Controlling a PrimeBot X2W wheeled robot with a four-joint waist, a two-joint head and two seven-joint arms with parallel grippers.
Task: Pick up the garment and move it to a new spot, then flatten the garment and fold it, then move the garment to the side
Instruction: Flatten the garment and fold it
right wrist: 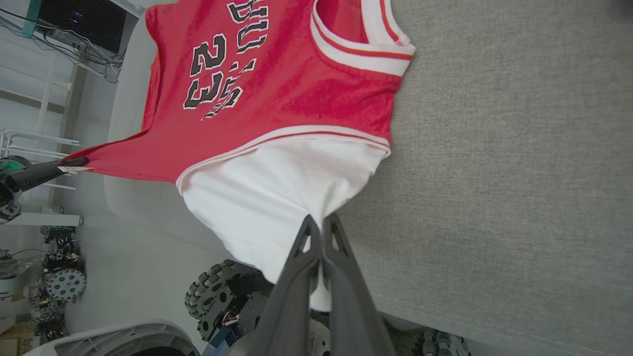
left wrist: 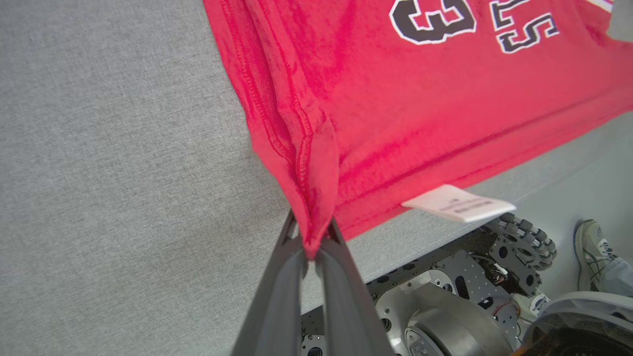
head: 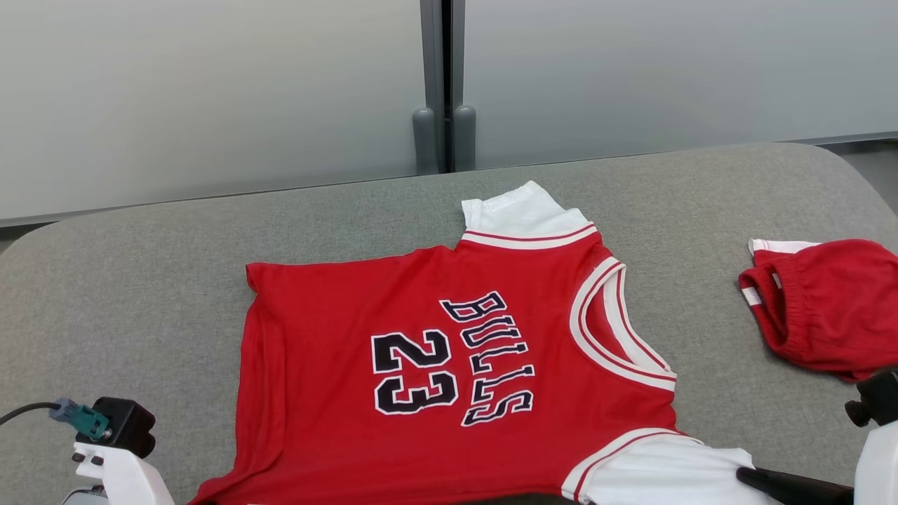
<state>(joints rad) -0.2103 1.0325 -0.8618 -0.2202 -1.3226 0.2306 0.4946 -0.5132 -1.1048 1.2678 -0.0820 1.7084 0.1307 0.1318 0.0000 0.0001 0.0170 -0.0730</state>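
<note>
Low in the frame, the left end effector [left wrist: 312, 232] pinches a corner of the red shirt [head: 435, 365], and the right end effector [right wrist: 321, 222] pinches its white sleeve [right wrist: 277, 198]. The shirt lies mid-frame on the grey surface [head: 140, 294], with red shorts [head: 835, 308] at the right.

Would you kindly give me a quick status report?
Left pincer shut on jersey hem corner. Right pincer shut on its white sleeve. Red shorts apart, at right.

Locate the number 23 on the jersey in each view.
Head view: number 23 at the centre of the jersey.
Left wrist view: top edge, right of centre, its 3 cut off.
Right wrist view: upper left.
Shared landmark: BULLS lettering beside it.
</note>
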